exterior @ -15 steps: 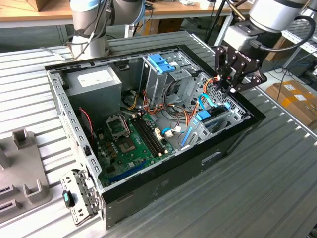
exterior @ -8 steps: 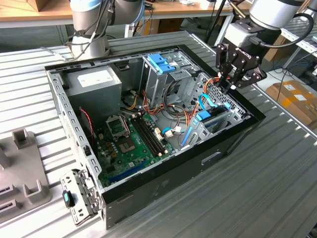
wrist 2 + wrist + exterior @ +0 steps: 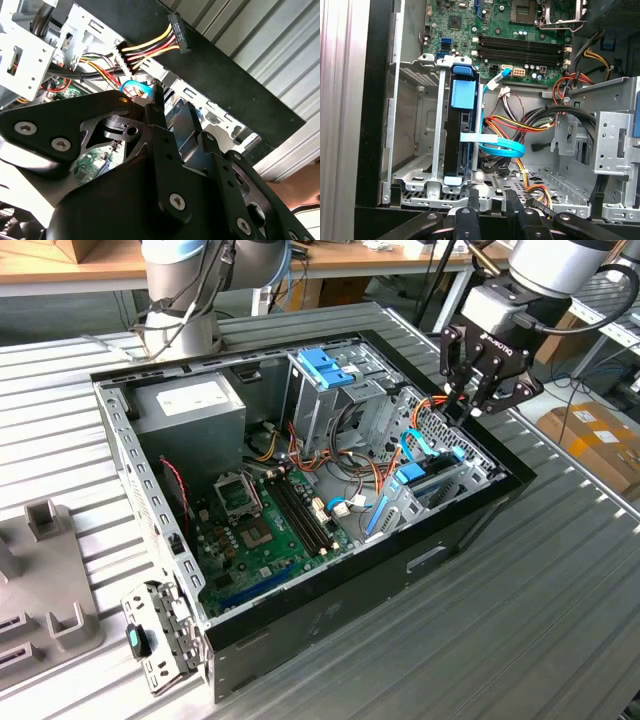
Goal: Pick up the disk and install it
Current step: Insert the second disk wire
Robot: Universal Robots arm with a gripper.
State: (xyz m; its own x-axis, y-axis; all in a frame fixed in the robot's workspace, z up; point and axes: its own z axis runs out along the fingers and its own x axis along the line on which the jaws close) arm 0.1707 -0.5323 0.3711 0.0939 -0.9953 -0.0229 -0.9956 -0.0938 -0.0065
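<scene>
Gripper (image 3: 491, 197) sits closest in the first wrist view. Its fingers (image 3: 471, 200) are parted a little, bare metal shows through the gap, and it holds nothing. It hangs over the rim of the open computer case (image 3: 330, 625), at the exterior view's right.

Just past the fingertips the disk (image 3: 460, 135) stands on edge in the metal bay (image 3: 415, 125), light-blue rails either side, blue tab on top, label face turned away.

Judgement: disk already slotted. It seems seated, though that is hard to confirm. A blue cable (image 3: 502, 148) lies beside it; whether it is plugged in is unclear.

Disk (image 3: 457, 135) upright in bay (image 3: 417, 150) within case (image 3: 330, 630), claw (image 3: 468, 408) above case rim
</scene>
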